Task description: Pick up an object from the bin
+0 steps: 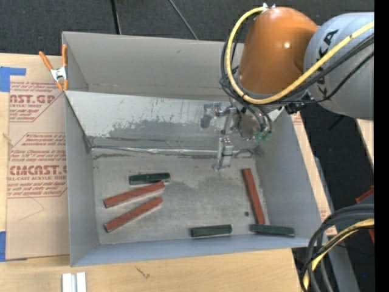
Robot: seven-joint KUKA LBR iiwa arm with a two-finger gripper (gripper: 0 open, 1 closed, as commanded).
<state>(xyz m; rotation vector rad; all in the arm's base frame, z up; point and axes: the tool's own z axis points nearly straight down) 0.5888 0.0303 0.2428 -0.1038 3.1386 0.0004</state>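
**1. Near row.** Two dark sticks lie flat along the front wall of the bin (182,59): the front green stick (211,230) and the corner green stick (271,229). Both hug the wall. I judge this leaves me little room to come down on that side.

**2. Middle.** Left of centre, the upper red-brown stick (134,194) and the lower red-brown stick (132,215) lie slanted, side by side but apart. The left green stick (149,178) lies just above them. On the right, the right red-brown stick (253,195) runs along the right wall, its near end close to the corner green stick.

**3. My position.** My gripper (222,165) hangs point-down above the floor, just up and left of the far end of the right red-brown stick, beside it and not over it. My fingers read as spread apart with nothing between them. Every stick rests on the floor, so nothing is picked yet. The right red-brown stick is my closest candidate. To take it, I judge that I must shift toward it and straddle its narrow width.

**4. Surface and surroundings.**
- A pale wooden tabletop (182,272) lies at the near edge.
- The bin floor (194,202) is dull grey metal, scuffed. Flat sticks on it probably offer little height to grip.
- The back wall (152,120) slopes and is streaked with pale scratches.
- Beyond the far rim lies dark ground (182,5).
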